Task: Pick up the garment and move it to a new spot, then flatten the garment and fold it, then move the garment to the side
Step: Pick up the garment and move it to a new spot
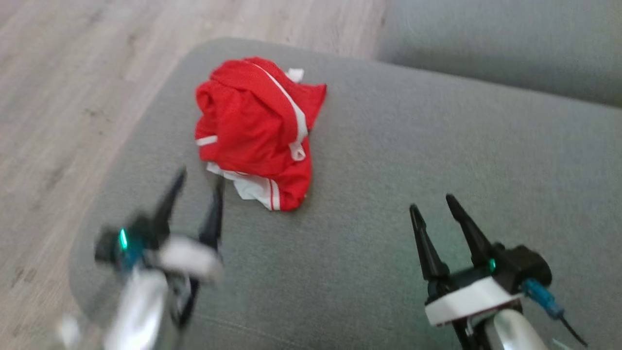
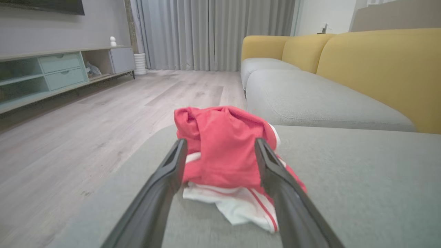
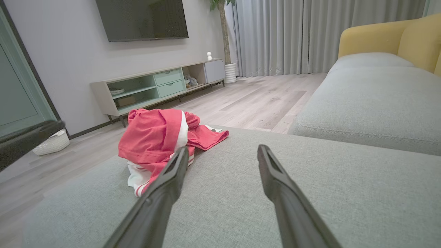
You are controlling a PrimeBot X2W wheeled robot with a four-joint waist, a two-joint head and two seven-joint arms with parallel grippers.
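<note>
The garment (image 1: 255, 129) is a crumpled red piece with white stripes and a white hem, heaped near the far left corner of a grey sofa cushion (image 1: 413, 160). My left gripper (image 1: 200, 176) is open, blurred, just short of the heap's near left edge. In the left wrist view the garment (image 2: 224, 151) sits between and beyond my two fingers, untouched. My right gripper (image 1: 431, 203) stands open over bare cushion, well right of the heap. The right wrist view has the garment (image 3: 155, 137) off to the left of the fingers.
The cushion's rounded edge drops to a pale wood floor (image 1: 58, 97) on the left. A second grey cushion (image 1: 510, 43) lies behind. Yellow backrests (image 2: 379, 69), a TV cabinet (image 3: 155, 86), grey curtains (image 2: 213, 34) and a white basket (image 3: 51, 144) stand around the room.
</note>
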